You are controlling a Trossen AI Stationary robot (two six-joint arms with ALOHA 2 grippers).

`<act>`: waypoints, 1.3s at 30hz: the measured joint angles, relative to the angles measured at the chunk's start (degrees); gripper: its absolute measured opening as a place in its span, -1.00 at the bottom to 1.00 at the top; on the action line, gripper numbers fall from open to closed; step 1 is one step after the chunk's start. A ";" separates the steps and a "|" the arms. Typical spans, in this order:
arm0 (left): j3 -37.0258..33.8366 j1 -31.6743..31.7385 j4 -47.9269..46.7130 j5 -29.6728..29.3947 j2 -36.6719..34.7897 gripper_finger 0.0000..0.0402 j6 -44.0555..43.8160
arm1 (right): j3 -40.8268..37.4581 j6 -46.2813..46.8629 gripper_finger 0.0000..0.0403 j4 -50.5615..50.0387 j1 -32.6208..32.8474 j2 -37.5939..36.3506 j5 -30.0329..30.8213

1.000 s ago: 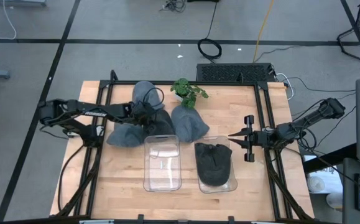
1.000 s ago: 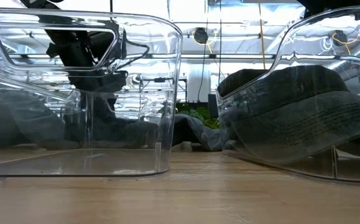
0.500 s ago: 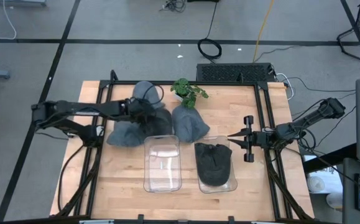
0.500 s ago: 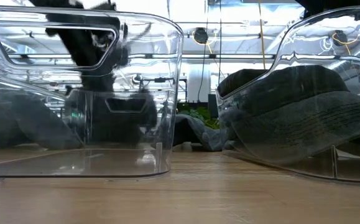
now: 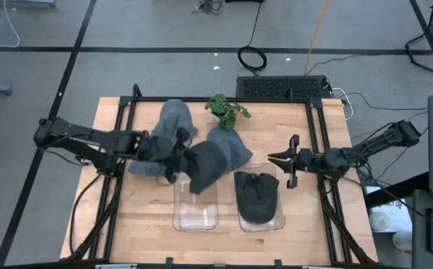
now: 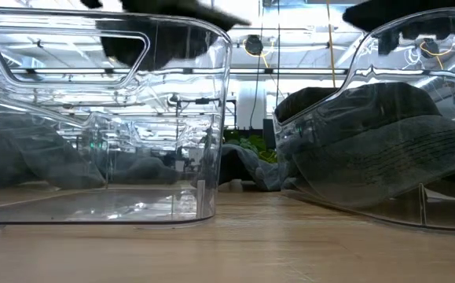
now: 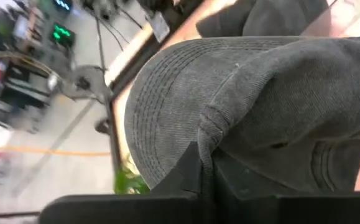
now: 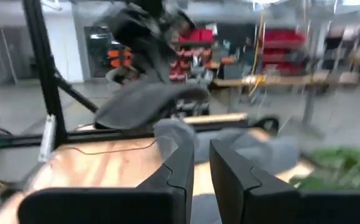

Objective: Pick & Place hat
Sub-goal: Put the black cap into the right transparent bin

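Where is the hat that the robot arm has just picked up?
In the high view, the lifted hat hangs from the left gripper, over the far end of the empty clear bin, left of the bin with a dark hat.

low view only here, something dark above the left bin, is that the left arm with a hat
Observer: Yes. In the high view the left gripper is shut on a grey hat held over the empty clear bin.
Operator: is the other bin taken
Observer: The right bin holds a dark hat.
Operator: any hats left on the table
Observer: Three: two grey hats left of the plant, another between the plant and the right bin.
Operator: right arm?
Observer: The right gripper hangs beside the right bin, holding nothing.
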 joint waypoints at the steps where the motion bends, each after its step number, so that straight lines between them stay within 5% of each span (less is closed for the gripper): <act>1: 0.96 -1.59 0.45 -1.75 0.87 -0.96 0.58 | 0.00 2.83 -0.78 -0.02 -1.18 0.98 -2.22; 8: 6.68 -6.97 1.51 -8.41 8.17 -0.95 4.90 | 0.00 15.47 -0.54 17.27 -7.81 13.84 -26.82; 18: 7.87 -7.65 4.56 -8.67 15.94 -0.96 8.05 | 1.06 23.86 0.00 31.12 -11.58 27.80 -29.48; 39: 7.85 -9.49 10.11 -9.69 16.15 -0.95 9.92 | 10.43 27.10 -0.08 29.81 -12.08 40.45 -39.53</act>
